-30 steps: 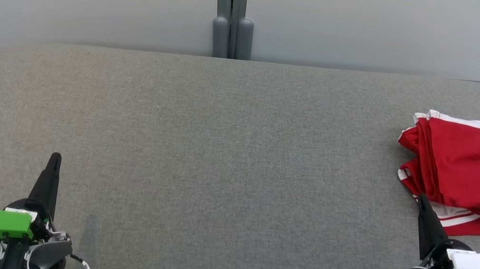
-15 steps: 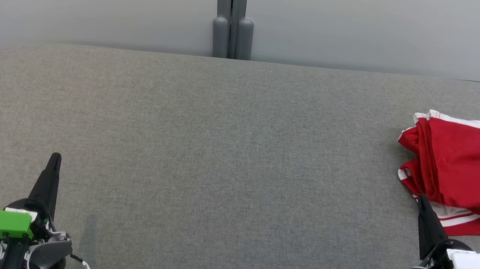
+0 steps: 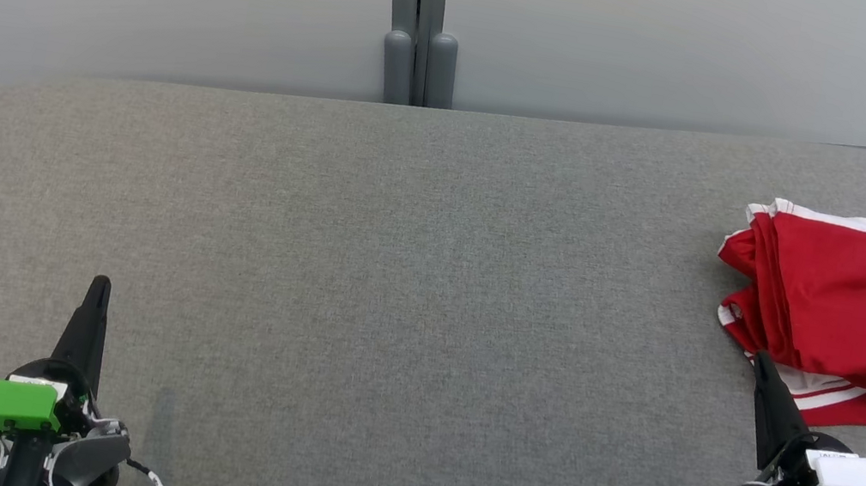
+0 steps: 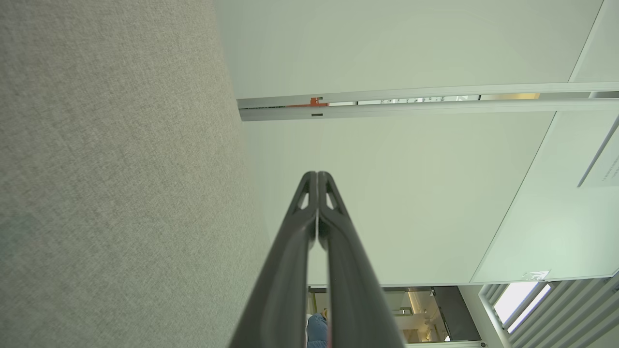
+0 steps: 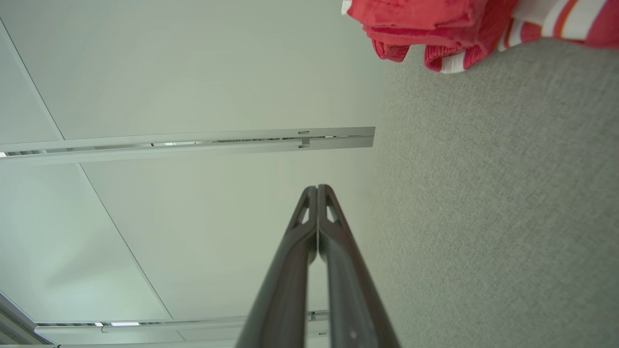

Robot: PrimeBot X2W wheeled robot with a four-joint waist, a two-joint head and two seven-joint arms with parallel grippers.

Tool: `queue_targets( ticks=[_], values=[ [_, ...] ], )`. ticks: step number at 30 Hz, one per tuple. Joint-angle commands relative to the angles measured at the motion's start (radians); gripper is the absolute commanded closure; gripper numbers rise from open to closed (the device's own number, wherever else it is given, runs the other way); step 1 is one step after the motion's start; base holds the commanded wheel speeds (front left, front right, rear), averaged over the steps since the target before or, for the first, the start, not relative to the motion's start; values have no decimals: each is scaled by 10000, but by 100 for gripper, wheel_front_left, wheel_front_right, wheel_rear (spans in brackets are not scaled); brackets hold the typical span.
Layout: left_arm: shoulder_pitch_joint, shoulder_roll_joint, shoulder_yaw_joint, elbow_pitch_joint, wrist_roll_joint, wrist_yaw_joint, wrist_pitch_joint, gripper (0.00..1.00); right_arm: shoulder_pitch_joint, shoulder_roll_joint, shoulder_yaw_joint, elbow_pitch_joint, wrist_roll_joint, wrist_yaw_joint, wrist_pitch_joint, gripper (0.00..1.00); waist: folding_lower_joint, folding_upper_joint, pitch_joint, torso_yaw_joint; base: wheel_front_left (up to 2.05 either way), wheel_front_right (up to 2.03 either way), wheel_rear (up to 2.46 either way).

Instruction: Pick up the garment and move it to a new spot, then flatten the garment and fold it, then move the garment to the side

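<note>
A: Anything moved since the earlier frames?

B: Nothing. Both arms and the cloth sit exactly where they were.

A: OK, left side first.

B: Left gripper (image 3: 99, 286) with the green wrist cover is low at the near left, above the grey woven fabric tabletop (image 3: 427, 277). Its long dark fingers are pressed together and hold nothing; the left wrist view confirms it.

A: Middle?

B: Bare grey fabric, with a grey post (image 3: 419, 58) between pale wall panels behind.

A: Right side?

B: Right gripper (image 3: 759, 357) with the white wrist cover is at the near right. Its fingers are also pinched closed and hold nothing.

A: Garment?

B: Red garment with white striped trim (image 3: 848, 309), in a loose layered heap at the far right of the tabletop, cut by the head view's right edge.

A: Relation to the claw?

B: It lies ahead of the right fingertip and to its right. From the head the tip overlaps the striped near-left corner, but the right wrist view shows it apart from the cloth. Long axis unclear, since the heap runs out of view.

A: Which arm is nearer?

B: Right, by far; the left is well apart, across the whole tabletop. I judge the right must open before any grab.

A: Stage?

B: Can't tell: a heap waiting for pickup, or one already set aside.
</note>
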Motion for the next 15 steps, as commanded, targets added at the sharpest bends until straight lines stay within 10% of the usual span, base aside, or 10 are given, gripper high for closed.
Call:
queue_targets(
  ticks=[1, 15],
  values=[
    [-106, 17, 17, -13, -7, -52, 31, 100, 77, -15, -12, -52, 70, 4, 25, 100, 0, 0, 0, 0, 0, 0, 0],
    [-106, 17, 17, -13, -7, -52, 30, 100, 77, -15, -12, -53, 71, 4, 24, 100, 0, 0, 0, 0, 0, 0, 0]
  ],
)
